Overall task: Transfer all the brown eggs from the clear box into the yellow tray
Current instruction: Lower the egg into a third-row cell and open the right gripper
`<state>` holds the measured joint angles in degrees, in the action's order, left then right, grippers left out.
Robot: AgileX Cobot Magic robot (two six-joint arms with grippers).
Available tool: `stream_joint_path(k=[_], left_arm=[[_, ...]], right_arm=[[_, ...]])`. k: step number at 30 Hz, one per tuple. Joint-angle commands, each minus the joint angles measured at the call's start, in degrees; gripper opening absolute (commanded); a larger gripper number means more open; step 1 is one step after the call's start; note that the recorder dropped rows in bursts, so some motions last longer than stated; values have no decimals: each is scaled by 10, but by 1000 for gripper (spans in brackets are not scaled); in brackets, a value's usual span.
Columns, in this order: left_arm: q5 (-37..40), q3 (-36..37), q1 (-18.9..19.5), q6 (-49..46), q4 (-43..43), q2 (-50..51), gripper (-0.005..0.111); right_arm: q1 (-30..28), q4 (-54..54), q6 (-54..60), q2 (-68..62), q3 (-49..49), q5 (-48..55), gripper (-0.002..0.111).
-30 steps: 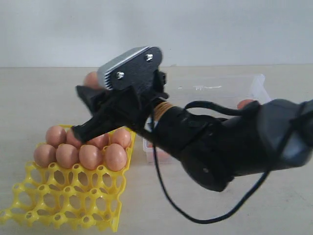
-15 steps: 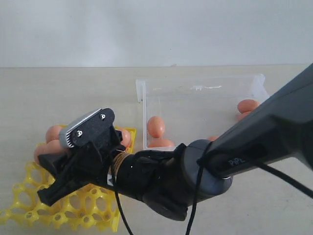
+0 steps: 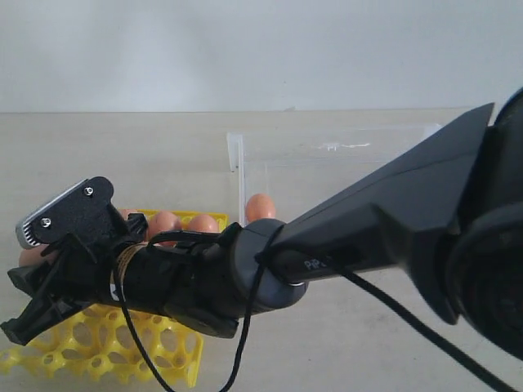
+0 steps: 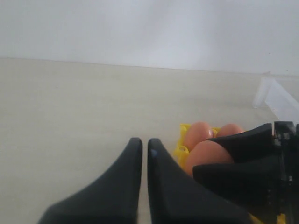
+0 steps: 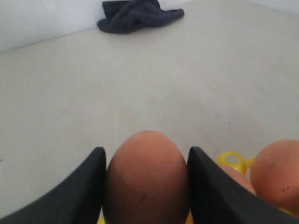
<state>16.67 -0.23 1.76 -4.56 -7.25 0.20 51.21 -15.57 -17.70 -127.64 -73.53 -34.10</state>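
My right gripper (image 5: 147, 151) is shut on a brown egg (image 5: 145, 179), both black fingers pressed against its sides. In the exterior view this gripper (image 3: 16, 298) has reached across to the left end of the yellow tray (image 3: 106, 351), low over it. Brown eggs (image 3: 163, 222) stand in the tray's far cups; most are hidden by the arm. One brown egg (image 3: 260, 206) shows in the clear box (image 3: 327, 155). My left gripper (image 4: 144, 142) is shut with nothing in it, well above the table and off to the left of the tray.
A dark cloth (image 5: 138, 14) lies far off by the wall. The right arm (image 3: 368, 229) stretches across the front of the clear box and hides much of it. Bare tabletop (image 4: 70, 107) lies on the tray's side away from the box.
The right arm has swung left and down from beside the clear box to low over the tray's left end, still carrying its egg.
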Motion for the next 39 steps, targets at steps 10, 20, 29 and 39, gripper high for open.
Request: stream_joint_path(k=[10,20,29,39], left_arm=[[-4,2,-4,0,3,-2,4],[-4,2,-4,0,3,-2,4],[-4,2,-4,0,3,-2,4],[-4,2,-4,0,3,-2,4]], right_arm=[[2,-39,-13,-10,-14,23,0],[7,-104,-12,-10,-14,40,0],[7,-104,-4,-10,-14,41,34],[7,-104,0,-10,-14,44,35]])
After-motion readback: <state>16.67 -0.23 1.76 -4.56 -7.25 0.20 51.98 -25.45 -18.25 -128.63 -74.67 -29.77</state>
